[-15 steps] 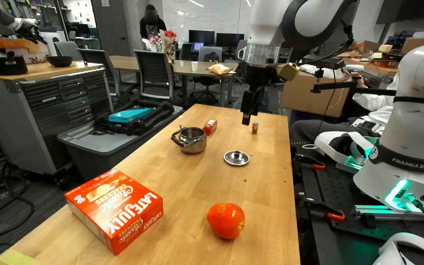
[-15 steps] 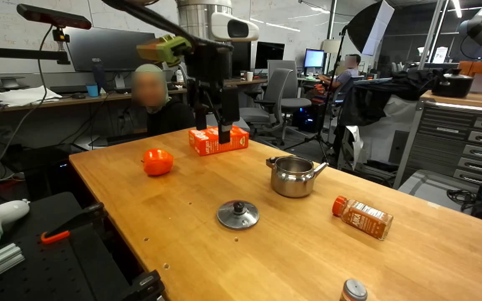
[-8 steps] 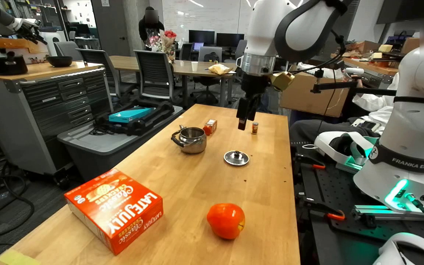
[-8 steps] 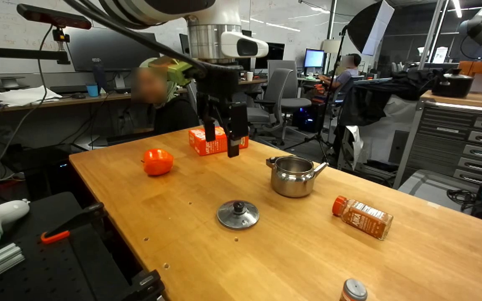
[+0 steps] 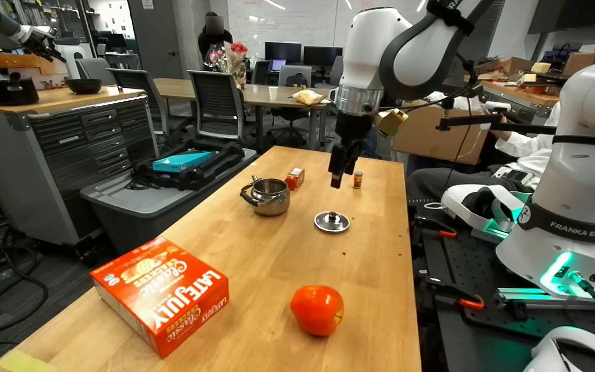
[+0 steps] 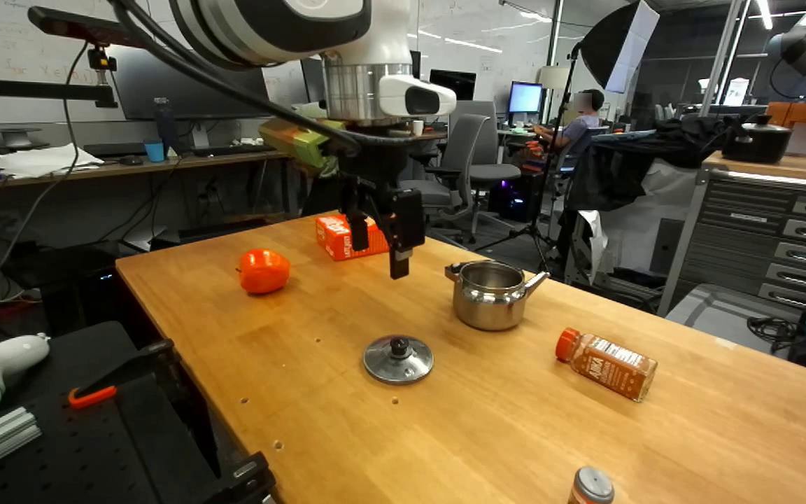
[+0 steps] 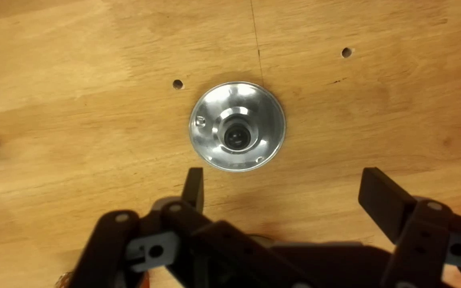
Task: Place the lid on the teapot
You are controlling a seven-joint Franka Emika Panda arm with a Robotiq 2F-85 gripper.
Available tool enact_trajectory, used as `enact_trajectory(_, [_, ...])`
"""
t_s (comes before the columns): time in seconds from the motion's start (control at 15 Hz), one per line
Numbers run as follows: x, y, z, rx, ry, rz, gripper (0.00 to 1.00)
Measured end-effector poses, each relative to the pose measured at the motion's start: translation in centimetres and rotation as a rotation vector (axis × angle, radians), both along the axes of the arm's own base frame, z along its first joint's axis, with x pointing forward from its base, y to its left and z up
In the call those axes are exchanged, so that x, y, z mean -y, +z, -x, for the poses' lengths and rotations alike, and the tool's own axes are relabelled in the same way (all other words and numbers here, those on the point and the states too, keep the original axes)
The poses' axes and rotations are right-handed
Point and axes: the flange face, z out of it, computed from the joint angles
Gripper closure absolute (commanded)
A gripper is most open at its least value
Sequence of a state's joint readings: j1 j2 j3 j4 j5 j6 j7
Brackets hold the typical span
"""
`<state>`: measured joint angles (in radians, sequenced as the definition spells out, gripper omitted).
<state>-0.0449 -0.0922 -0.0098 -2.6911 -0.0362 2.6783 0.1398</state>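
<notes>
Lid [image 7: 237, 127]: flat on the table [image 6: 333, 448], its dark knob [image 7: 237, 137] up, apart from the pot [image 6: 490, 304], whose mouth is uncovered.
Hand [image 7: 282, 176]: fingers [image 7: 194, 186] spread wide, nothing between them, above the table and not touching the lid.
Off-centre grab: in the wrist view the knob sits nearer one finger than the other; dropping straight down could land a fingertip on the lid's edge and skid it.
Weak pinch: the knob looks small, rounded and smooth, so a shallow hold would likely let the lid swing or fall.
Low carry: the lid could bump the pot's side and shove it toward the nearby table edge.
Tilted landing: a lid hanging crooked would probably catch on the pot's mouth instead of seating.
</notes>
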Motion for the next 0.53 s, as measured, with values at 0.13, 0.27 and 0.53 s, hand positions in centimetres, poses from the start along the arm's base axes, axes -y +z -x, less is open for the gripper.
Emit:
enact_trajectory(0.13, [0.2,-0.4,-0.2,0.008,0.011,0.010,0.00])
enact_trajectory(0.27, [0.6,-1.0,-0.4,0.009,0.013,0.016,0.00])
enact_trajectory(0.53, [1.2,-2.0,-1.1,0.002,0.015,0.015,0.00])
